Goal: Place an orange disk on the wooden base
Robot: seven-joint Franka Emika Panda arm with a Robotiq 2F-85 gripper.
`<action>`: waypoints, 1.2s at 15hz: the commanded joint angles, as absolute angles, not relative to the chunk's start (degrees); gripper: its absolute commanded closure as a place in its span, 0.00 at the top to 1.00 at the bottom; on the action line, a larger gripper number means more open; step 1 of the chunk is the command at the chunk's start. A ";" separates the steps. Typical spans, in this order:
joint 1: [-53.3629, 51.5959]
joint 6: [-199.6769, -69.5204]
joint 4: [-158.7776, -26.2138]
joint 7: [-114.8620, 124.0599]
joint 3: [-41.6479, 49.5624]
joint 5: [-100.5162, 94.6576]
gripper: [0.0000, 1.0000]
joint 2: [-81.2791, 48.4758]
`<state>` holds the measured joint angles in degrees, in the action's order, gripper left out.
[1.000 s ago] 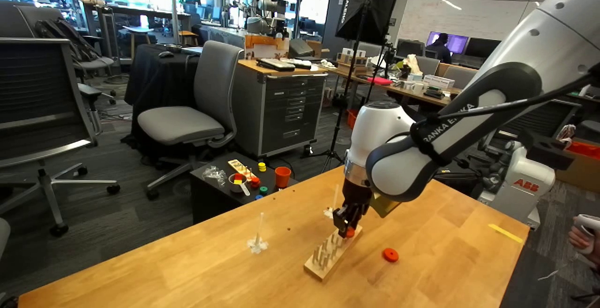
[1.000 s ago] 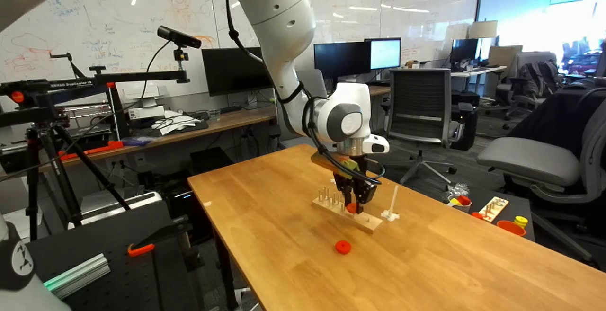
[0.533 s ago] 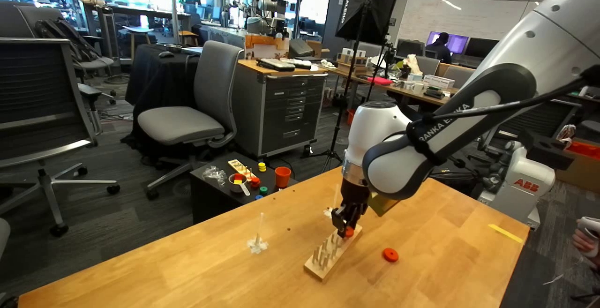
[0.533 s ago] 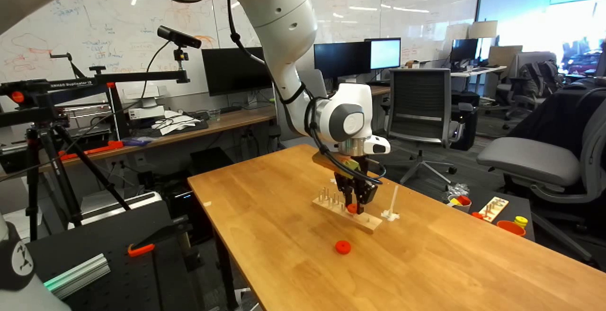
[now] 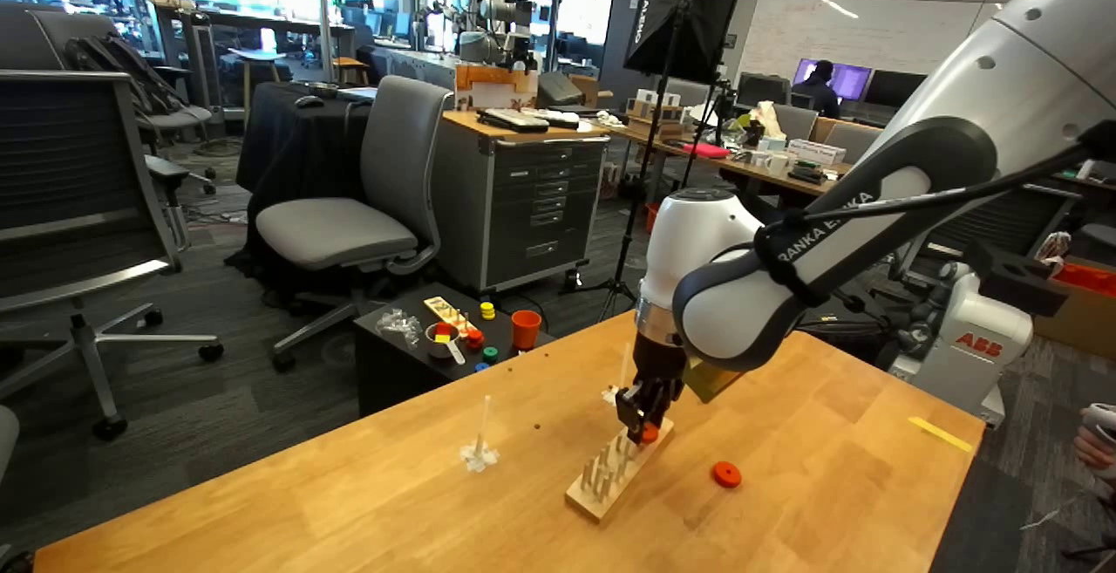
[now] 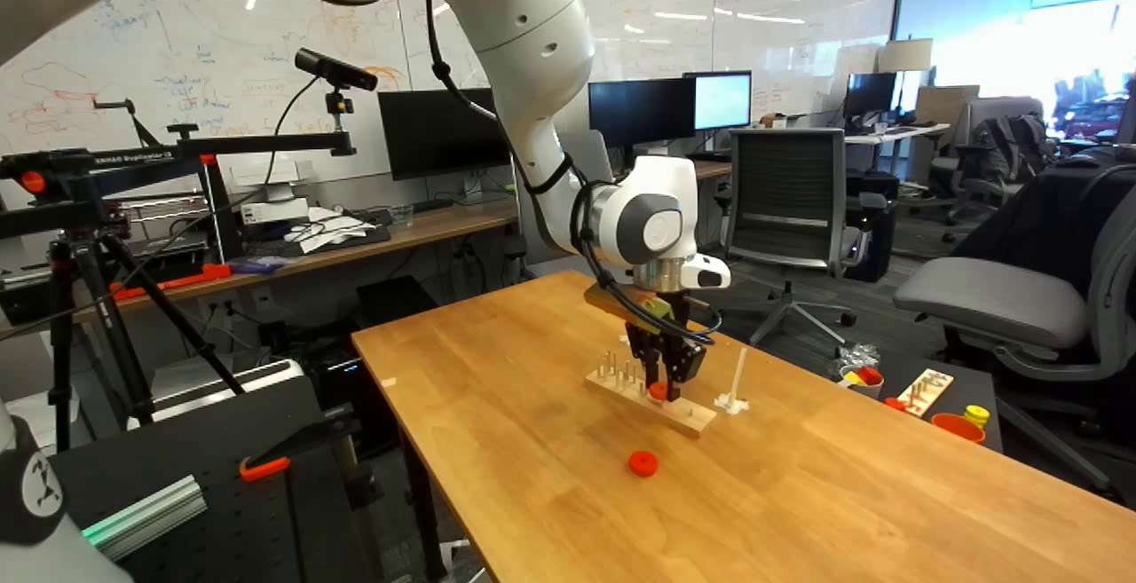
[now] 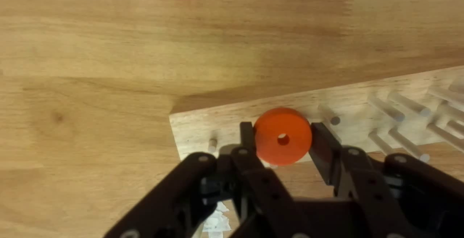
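Observation:
My gripper [image 7: 281,133] is shut on an orange disk [image 7: 277,125], one finger touching each side in the wrist view. The disk lies flat with its hole facing up, over the wooden base [image 7: 195,122]. What lies under the disk is hidden; I cannot tell if it touches a peg. In an exterior view the gripper [image 6: 663,394] holds the disk [image 6: 658,390] low over the base [image 6: 697,419]. The base also shows in an exterior view [image 5: 586,505], with several upright pegs. A second orange disk [image 5: 726,474] lies on the table, also in view here [image 6: 643,463].
Thin upright rods [image 5: 482,425] [image 6: 737,377] are taped to the wooden table, one close beside the base. A low dark side table with an orange cup [image 5: 525,329], another peg board [image 5: 445,311] and coloured pieces stands beyond the table edge. Yellow tape [image 5: 940,434] lies near a corner.
The gripper and its orange disk have shifted only very slightly over the base. The base and the second disk have not moved. A person's hand at the edge moved a little.

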<state>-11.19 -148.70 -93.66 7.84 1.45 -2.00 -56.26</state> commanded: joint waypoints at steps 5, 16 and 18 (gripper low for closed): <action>-10.69 -147.11 -92.66 9.13 1.11 -1.60 0.18 -56.86; -10.65 -146.42 -93.61 10.50 2.22 -2.00 0.18 -55.00; -10.67 -146.56 -93.78 10.48 2.22 -2.00 0.18 -54.76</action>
<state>-10.58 -147.96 -93.64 9.59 2.07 -2.00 -56.11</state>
